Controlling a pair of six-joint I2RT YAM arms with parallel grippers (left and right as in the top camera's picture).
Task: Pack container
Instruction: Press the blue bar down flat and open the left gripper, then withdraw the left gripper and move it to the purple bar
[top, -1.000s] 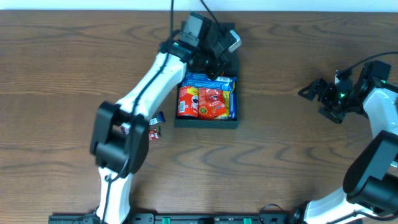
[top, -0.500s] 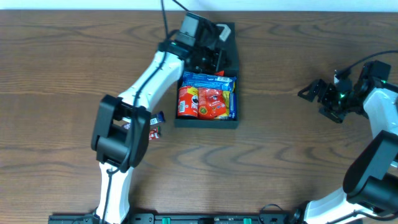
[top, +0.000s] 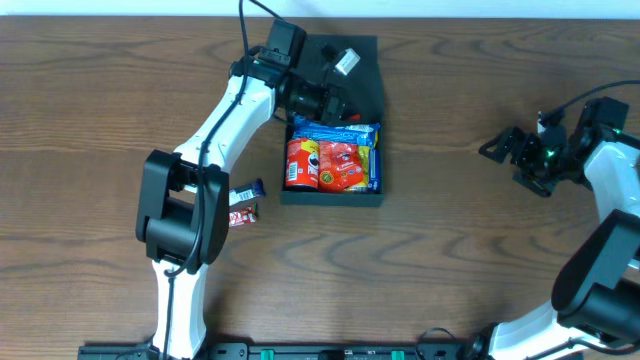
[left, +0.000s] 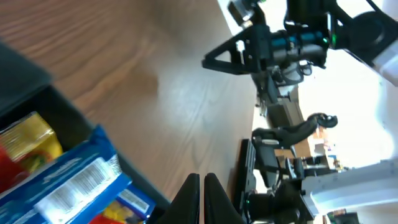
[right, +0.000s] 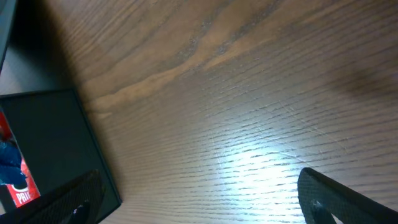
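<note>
Black container (top: 330, 197) placed toward 12 o'clock on the table (top: 470, 270), snack packets (top: 335, 160) seen inside, left gripper (left: 202, 186) closed tight on nothing above it, right gripper (right: 198, 176) spread wide, nothing held, at 3 o'clock.

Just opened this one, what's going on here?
It's a packing job that looks well along. The black container sits on the table full of snack packets, with its lid open on the far side. The left gripper is at that lid end, fingers shut with nothing visible between them. The right gripper sits open off to the side. Two small packets lie outside the container.
</note>
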